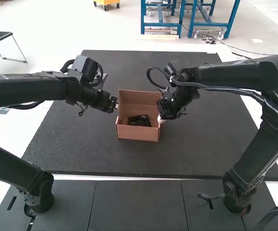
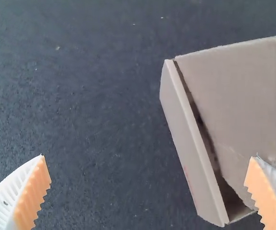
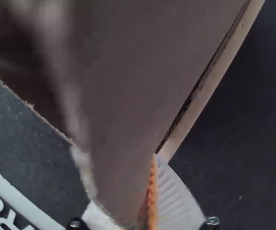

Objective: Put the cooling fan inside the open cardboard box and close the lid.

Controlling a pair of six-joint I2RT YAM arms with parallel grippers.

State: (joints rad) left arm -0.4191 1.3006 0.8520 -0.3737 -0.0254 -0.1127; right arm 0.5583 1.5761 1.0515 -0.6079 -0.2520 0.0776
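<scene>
1. High view puts the left gripper (image 1: pixel 112 103) just beside the left wall of the cardboard box (image 1: pixel 138 131), about level with its rim. In the left wrist view its orange pads (image 2: pixel 31 194) stand wide apart with nothing between them, and the box's corner lies ahead, closer to one finger.
2. We see the cooling fan (image 1: pixel 139 120) already inside the box, a dark shape on its floor, below the rim.
3. The lid (image 1: pixel 139 97) stands upright along the far wall, its long edge running left to right. We judge that closing it means tipping it toward the near wall, over the fan.
4. The right gripper (image 1: pixel 164 115) sits at the box's right wall. In the right wrist view cardboard runs down between its fingers with an orange pad against it, so we read it as narrow and pinched on the box.
5. Both grippers lie about equally near the lid. The left one is free, so we judge it better placed to push. Bare black mat (image 1: pixel 81 139) surrounds the box on the worktop (image 1: pixel 139 207), and the space above the lid is open.
</scene>
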